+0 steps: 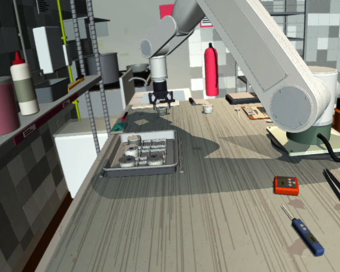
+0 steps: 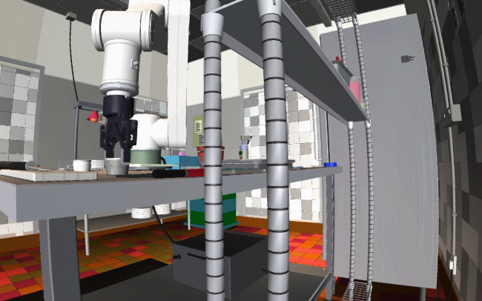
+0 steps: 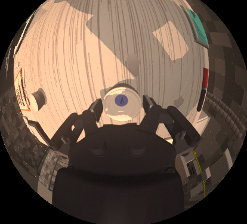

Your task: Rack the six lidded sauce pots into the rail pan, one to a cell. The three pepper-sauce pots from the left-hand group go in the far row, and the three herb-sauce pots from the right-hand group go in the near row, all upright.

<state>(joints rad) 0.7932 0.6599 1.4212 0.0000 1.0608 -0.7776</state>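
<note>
A lidded sauce pot (image 1: 162,110) (image 2: 116,166) (image 3: 121,102), white with a blue round label on its lid, stands upright on the table's far end. My gripper (image 1: 161,103) (image 2: 117,153) (image 3: 120,106) is open and empty, lowered around this pot with a finger on either side. A second pot (image 1: 207,108) (image 2: 81,165) (image 3: 37,100) stands upright further along the far end. The rail pan (image 1: 143,153) sits near the table's left edge with several pots upright in its cells: three along its left column and one (image 1: 155,158) in the adjoining column.
A cutting board (image 2: 48,174) lies beyond the pot at the table's far edge. A teal item (image 1: 119,126) and a red-and-black marker (image 1: 124,116) lie by the left edge. A red timer (image 1: 286,185) and blue probe (image 1: 307,235) lie nearer, right. My arm's base (image 1: 306,123) stands on the right.
</note>
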